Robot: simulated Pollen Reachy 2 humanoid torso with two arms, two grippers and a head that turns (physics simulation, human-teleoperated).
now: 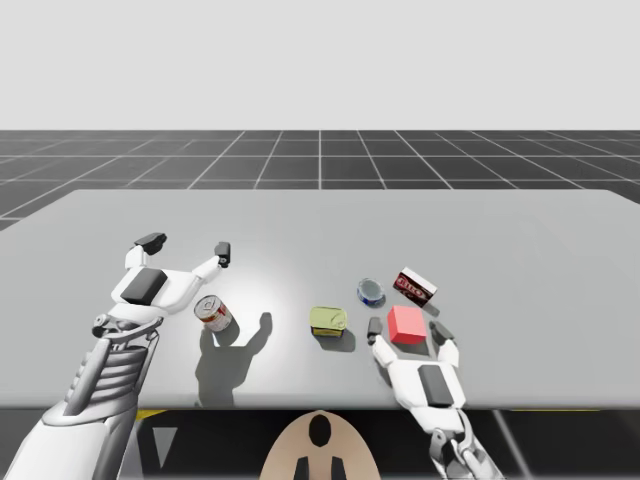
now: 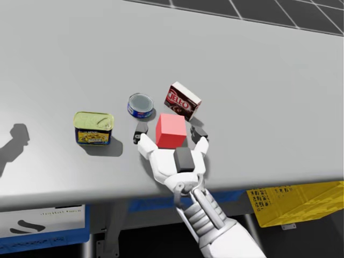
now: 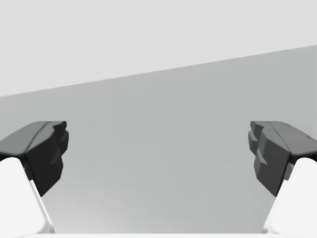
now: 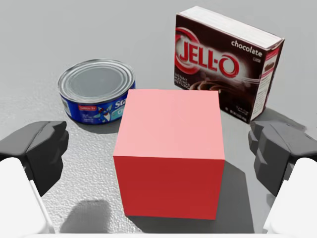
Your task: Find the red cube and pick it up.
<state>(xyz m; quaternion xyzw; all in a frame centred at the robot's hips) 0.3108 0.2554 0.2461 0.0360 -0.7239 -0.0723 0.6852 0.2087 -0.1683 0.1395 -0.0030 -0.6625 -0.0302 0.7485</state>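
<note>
Cube found and framed, grip not yet made.
Right of centre in the high view, the red cube (image 1: 405, 322) sits on the tabletop (image 1: 500, 230) between my right end effector's (image 1: 407, 330) spread fingers, clear of both. Closing and lifting are left to do. My left end effector (image 1: 187, 245) is spread wide too, holding nothing.

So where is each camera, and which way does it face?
High: above the table, angled down; both arms, my head.
Head: on my head, looking down at cube; right arm.
Left wrist: on left wrist, facing bare table; left gripper open.
Right wrist: on right wrist, facing cube; right gripper open.
Shared: head and right wrist both show cube, can, box.
</note>
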